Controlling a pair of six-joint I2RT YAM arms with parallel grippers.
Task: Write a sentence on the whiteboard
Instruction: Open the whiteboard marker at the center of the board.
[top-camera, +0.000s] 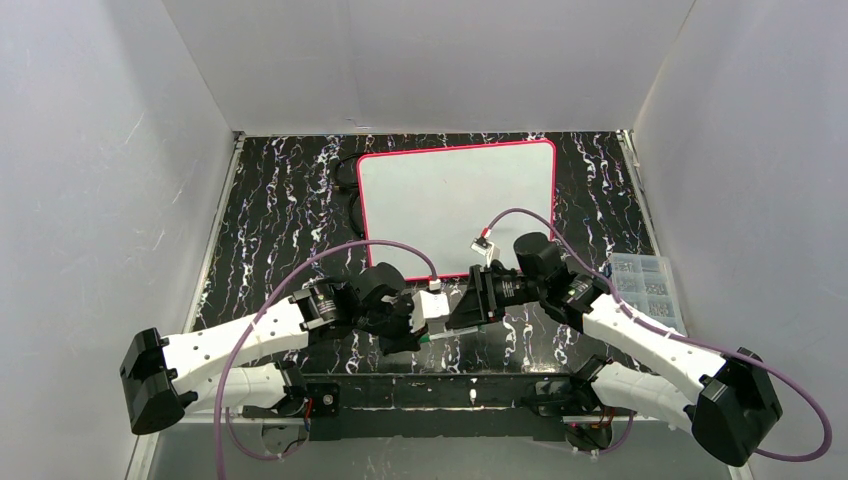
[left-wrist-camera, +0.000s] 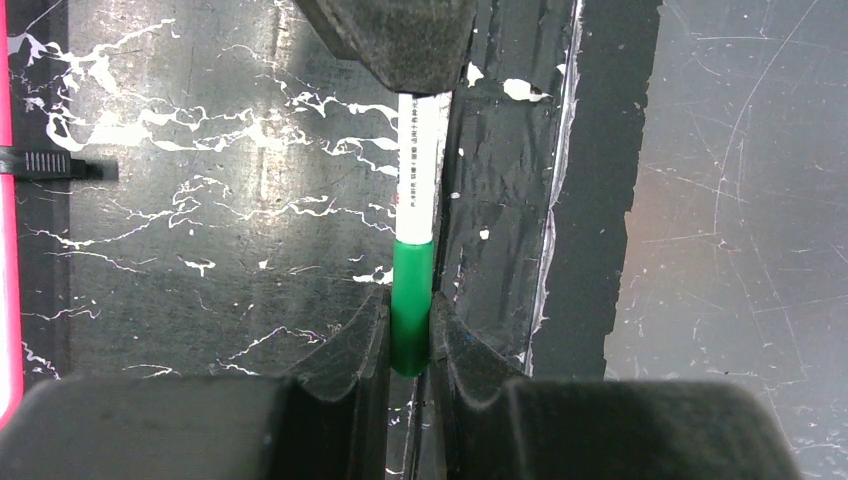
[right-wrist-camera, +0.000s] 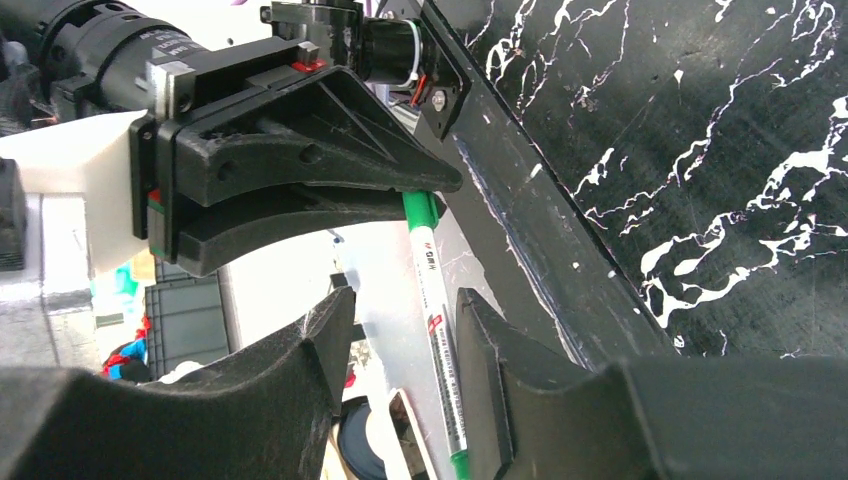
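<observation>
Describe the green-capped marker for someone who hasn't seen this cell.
On the black marbled table, nearer than the pink-rimmed whiteboard, the left gripper meets the right gripper. A thin white marker with a green cap bridges them, cap pinched by the left: the only slim stick among black fingers.

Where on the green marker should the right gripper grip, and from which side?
The white barrel, just past the green cap that the left gripper clamps. Come from the opposite end, fingers astride: the straight barrel lies between the right gripper's open fingers.
</observation>
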